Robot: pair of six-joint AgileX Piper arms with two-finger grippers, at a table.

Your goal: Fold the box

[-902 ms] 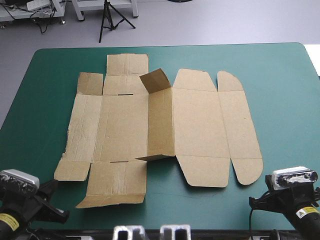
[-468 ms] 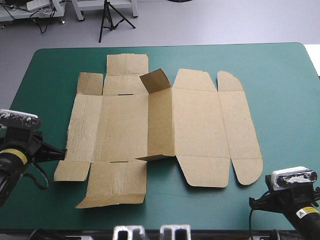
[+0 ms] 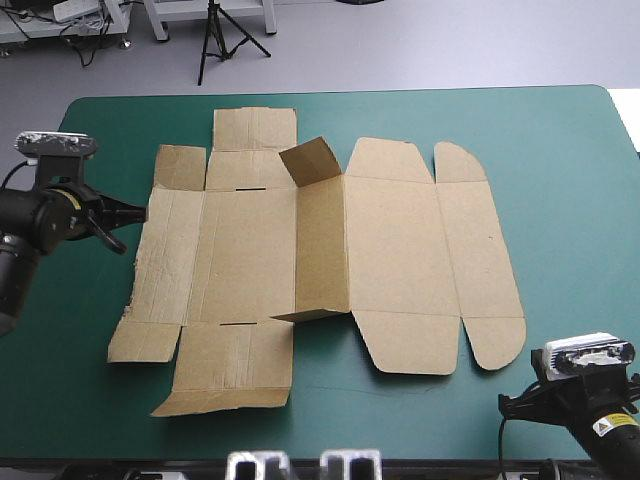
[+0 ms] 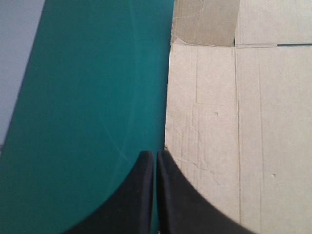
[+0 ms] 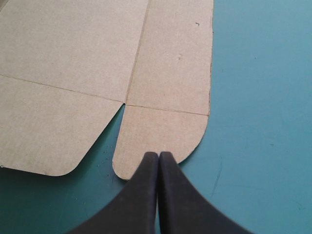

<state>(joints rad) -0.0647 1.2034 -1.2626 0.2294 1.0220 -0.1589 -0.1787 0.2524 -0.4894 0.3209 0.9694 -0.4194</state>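
Along the bench's point(image 3: 560, 150) left edge, the left claw point(image 3: 138, 211) has swept forward from the near-left corner, where it sat just before, and now hangs at the left edge of the box point(image 3: 400, 250), toward the far half of that side. I judge this to be the approach to the first fold: the outer left panel point(image 3: 165, 250) is likely what it means to raise, and no wall is tucked yet. The box itself has not shifted; it lies spread almost flat across the middle of the bench, with one small flap point(image 3: 310, 160) standing up toward the far edge. The left arm reaches in sideways, its claw closed to a point and empty, the tip right at the board's edge. The right claw point(image 3: 512, 405) has stayed at the near-right corner, likewise pressed together and holding nothing, aimed at the box's rounded tab point(image 5: 161, 131).
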